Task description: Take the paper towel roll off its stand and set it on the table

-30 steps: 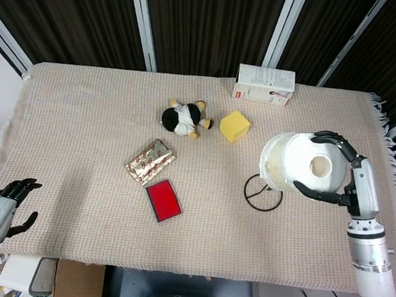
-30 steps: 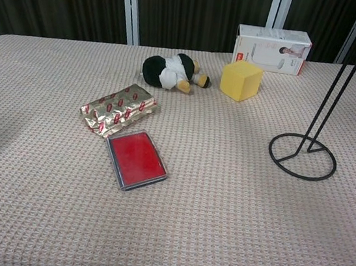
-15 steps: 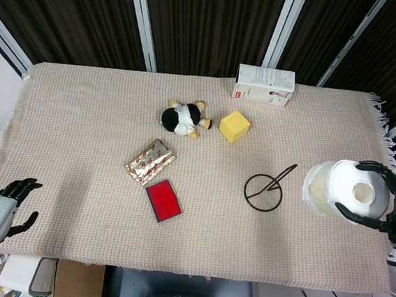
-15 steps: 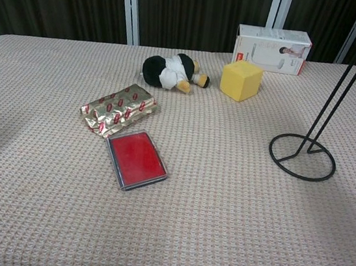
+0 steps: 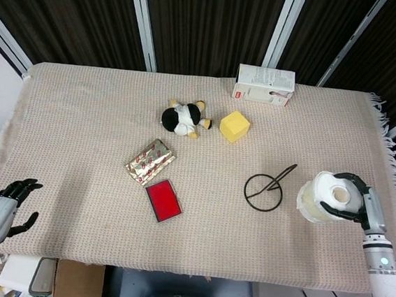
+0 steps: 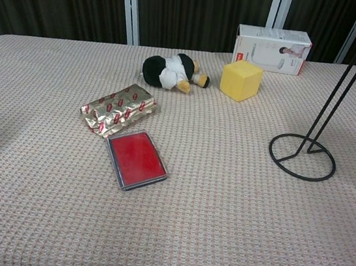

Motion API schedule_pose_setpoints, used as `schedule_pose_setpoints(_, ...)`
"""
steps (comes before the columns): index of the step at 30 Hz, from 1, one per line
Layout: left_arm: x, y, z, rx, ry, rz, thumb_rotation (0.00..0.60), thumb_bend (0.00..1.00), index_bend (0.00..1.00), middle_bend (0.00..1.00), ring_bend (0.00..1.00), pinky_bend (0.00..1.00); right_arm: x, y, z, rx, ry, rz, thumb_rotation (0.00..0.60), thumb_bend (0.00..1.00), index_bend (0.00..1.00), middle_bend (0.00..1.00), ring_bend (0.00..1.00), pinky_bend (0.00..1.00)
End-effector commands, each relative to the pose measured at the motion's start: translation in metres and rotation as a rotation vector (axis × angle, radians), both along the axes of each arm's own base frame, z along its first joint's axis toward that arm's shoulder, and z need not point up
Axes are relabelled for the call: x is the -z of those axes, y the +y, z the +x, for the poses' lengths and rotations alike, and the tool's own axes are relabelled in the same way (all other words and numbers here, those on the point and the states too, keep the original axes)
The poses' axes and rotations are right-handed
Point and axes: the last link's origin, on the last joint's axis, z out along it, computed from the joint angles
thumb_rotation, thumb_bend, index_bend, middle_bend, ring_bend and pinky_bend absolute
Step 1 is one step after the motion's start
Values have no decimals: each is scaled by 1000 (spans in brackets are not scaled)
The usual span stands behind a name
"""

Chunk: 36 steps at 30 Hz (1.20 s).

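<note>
Paper towel roll (image 5: 323,199) is off the stand (image 5: 268,190) and sits in our right hand (image 5: 355,206), just right of the stand's ring base, low over the table (image 5: 82,109), upright with the core hole facing the head camera. We can't tell whether it touches the cloth yet.

Right hand: fingers wrapped around the roll's outer wall from the right, clamped on it. Left hand (image 5: 1,208): at the near left table edge, holding nothing, fingers look partly curled (can't tell more than that).

Handling, our read: light, soft and compressible, so a hard squeeze dents it and loose outer sheets can slip or unwind. A grip around the upper end, as now, looks right. The flat end should stand stable on the knit cloth. We'd lower it straight and release only once it's seated.

Near to far on the table: red case (image 6: 135,159), the stand's base, then the foil packet, then plush toy (image 6: 171,70) and yellow block (image 6: 241,80), white box (image 6: 273,40) at the far edge.

View differences: head view shows both hands and the whole roll. Chest view shows neither hand and only a pale sliver at its right edge (probably the roll), but it gives the stand's bare upright loop in profile, which the head view foreshortens to a short stroke.
</note>
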Motion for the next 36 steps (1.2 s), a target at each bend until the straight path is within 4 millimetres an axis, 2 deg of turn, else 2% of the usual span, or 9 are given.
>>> schedule_pose_setpoints(1, 0, 0, 0, -2, 0, 0, 600, 374, 247, 192, 211, 464, 21, -7, -2, -10, -6, 79, 600, 213, 384, 462, 352, 631)
schedule_pose_setpoints(7, 0, 0, -1, -5, -1, -2, 600, 374, 247, 192, 212, 464, 16, 2, -3, -28, 17, 156, 600, 184, 81, 188, 61, 360)
schedule_pose_setpoints(10, 0, 0, -1, -4, 0, -3, 600, 374, 248, 192, 211, 465, 9, 10, -2, -37, 41, 176, 600, 160, 3, 96, 0, 286)
schedule_pose_setpoints(18, 1, 0, -1, -3, 2, -2, 600, 374, 247, 192, 212, 465, -5, 30, 6, -75, 98, 195, 600, 149, 0, 20, 0, 189)
schedule_pose_setpoints(24, 1, 0, -1, -2, 8, -8, 600, 373, 247, 192, 211, 465, -31, 32, 16, -98, 115, -23, 600, 140, 0, 1, 0, 174)
schedule_pose_setpoints(31, 2, -1, 0, 4, 11, -5, 600, 374, 247, 193, 212, 465, -65, 54, 25, -46, 359, -234, 600, 140, 0, 1, 0, 171)
schedule_pose_setpoints(36, 2, -1, 0, 2, 13, -8, 600, 373, 247, 193, 211, 465, -73, 68, 22, 45, 489, -281, 600, 140, 0, 1, 0, 153)
